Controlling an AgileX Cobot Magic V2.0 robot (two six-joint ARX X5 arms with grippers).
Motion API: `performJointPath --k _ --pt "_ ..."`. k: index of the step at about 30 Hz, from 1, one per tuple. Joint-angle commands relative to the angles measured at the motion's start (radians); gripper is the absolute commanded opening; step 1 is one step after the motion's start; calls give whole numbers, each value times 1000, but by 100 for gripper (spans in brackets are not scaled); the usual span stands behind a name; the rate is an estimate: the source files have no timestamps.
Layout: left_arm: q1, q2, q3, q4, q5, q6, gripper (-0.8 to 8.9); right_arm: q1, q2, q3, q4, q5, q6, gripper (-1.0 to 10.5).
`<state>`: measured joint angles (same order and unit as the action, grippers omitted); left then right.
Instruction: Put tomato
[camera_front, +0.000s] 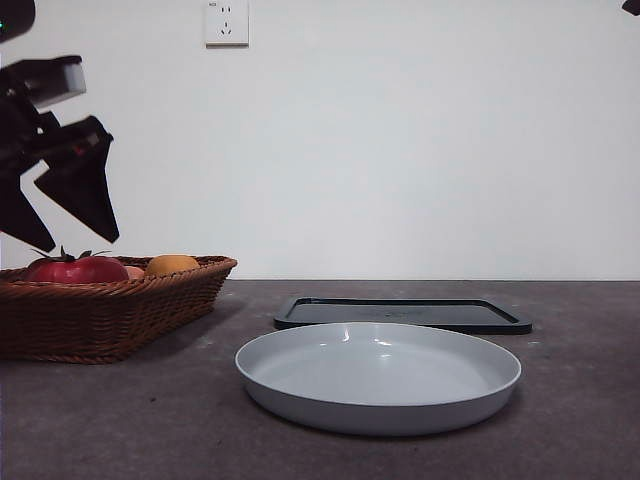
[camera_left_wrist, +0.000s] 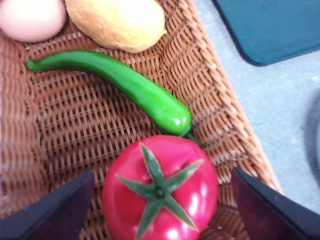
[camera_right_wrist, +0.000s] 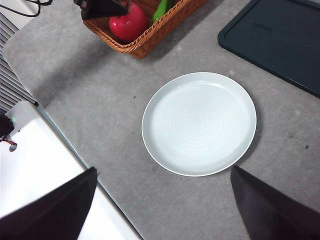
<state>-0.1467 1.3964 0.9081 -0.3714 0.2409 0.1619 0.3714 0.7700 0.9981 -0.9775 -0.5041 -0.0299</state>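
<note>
- No text, label, brand or number can be read anywhere.
- The white wall socket (camera_front: 226, 22) bears only a tiny dark mark, too small to make out.

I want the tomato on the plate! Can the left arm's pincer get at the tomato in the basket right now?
Probably yes. The left pincer hangs open right above the tomato, one jaw on each side. Nothing covers the tomato; the green pepper only lies beside it in the basket.

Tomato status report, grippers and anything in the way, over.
Left gripper open, poised over tomato in wicker basket. Right gripper open, waiting high above grey plate. Green pepper touches the tomato's side; no grasp yet.
</note>
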Motion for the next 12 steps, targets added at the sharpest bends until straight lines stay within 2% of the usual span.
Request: performJointPath --k 1,12 --pt "-5 36 20 6 -2 22 443 5 7 21 4 -5 -3 425" --pt "-6 89 20 29 -5 35 447 6 7 21 4 -5 -3 425"
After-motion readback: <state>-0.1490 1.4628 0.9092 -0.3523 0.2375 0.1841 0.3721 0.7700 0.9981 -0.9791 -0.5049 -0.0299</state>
